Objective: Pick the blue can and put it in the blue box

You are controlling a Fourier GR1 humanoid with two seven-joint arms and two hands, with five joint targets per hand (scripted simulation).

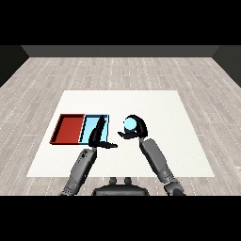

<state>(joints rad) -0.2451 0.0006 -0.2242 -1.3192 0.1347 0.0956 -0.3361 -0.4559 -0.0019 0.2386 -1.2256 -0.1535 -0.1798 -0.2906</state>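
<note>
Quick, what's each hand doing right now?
Left hand: open, fingers straight, holding nothing, over the light blue tray.
Right hand: shut on the blue can.

Blue tray's near right part (89, 127) behind left hand (97, 136); blue can's lower half (129, 124) behind curled right-hand fingers (140, 126).

No writing shows anywhere: the round blue can (129, 124) within the right hand's (136, 128) curled fingers carries no label, brand, number or sign to read.
</note>
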